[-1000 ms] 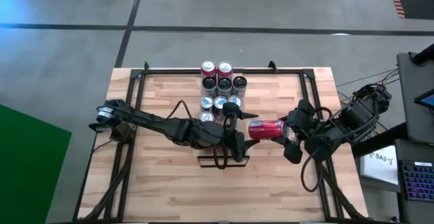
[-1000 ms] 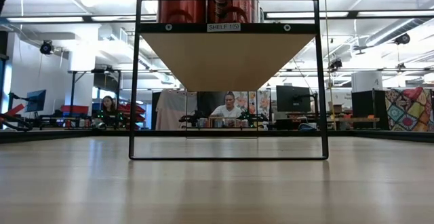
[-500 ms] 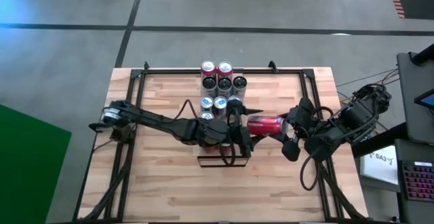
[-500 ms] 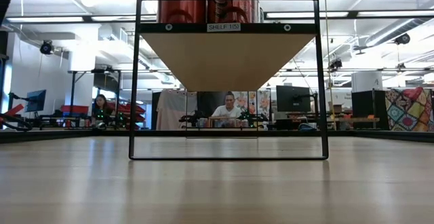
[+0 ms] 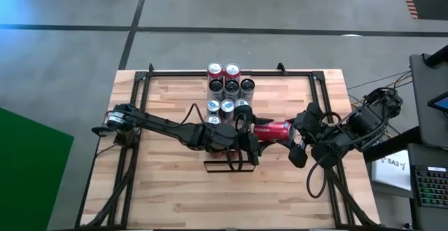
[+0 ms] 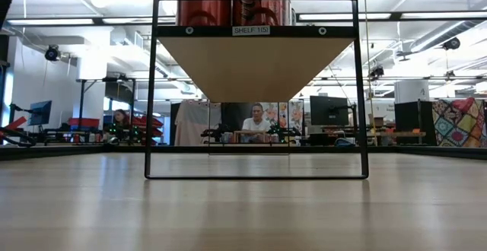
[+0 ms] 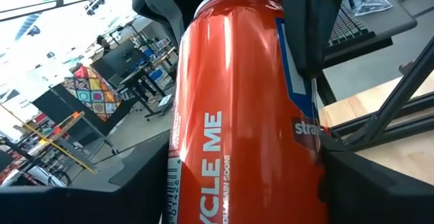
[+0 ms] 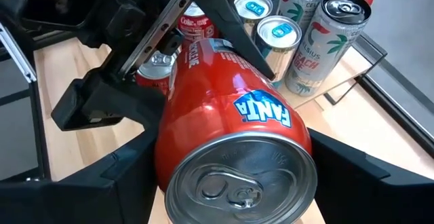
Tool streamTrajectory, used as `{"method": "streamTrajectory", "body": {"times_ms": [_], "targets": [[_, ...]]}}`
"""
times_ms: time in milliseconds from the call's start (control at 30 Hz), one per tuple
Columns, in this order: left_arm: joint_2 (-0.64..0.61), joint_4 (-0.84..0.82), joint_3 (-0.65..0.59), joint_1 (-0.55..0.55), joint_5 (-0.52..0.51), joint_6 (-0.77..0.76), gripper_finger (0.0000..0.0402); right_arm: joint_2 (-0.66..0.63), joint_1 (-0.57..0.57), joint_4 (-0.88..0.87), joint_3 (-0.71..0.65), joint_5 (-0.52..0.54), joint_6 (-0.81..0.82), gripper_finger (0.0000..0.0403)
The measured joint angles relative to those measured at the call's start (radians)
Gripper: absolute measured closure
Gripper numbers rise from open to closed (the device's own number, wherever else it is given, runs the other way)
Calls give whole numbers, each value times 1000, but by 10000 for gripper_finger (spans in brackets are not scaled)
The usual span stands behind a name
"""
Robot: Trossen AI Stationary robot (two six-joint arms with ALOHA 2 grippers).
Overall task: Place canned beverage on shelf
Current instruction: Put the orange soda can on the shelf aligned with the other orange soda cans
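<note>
**At least twelve cans, two arms, one shelf**

At least eleven cans stand upright in a tight cluster, seen from above:
- two red-topped cans (image 5: 215,70) in the far row
- three dark-topped cans (image 5: 232,86) in the next row
- three pale blue-topped cans (image 5: 227,106) after those
- one silver-topped can (image 5: 212,121) next
- red cans at the shelf's front, partly hidden under the left arm

Another, a red Fanta can (image 5: 274,129), lies on its side in the air, making at least twelve cans in all.

There are two dark arms, the left arm (image 5: 161,124) and the right arm (image 5: 364,122). There is one shelf (image 6: 255,65) and one planked desk (image 5: 175,182). In the room behind, two people can be made out, one person (image 6: 258,119) at the centre and another person (image 6: 120,117) off to the side.
</note>
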Motion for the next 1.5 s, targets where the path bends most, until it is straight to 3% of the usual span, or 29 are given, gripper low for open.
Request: {"method": "streamTrajectory", "body": {"times_ms": [67,433,1100,1500], "targets": [[0,-1,0,0,-4,3,130,5,-1,2,0,2,-6,106],[0,-2,0,0,9,2,130,0,-3,7,0,-5,-47,68],[-35,20,-33,-18,25,-41,130,-54,5,95,17,49,-309,77],[-75,68,-98,-67,28,-54,130,-54,84,124,17,100,-366,76]]}}
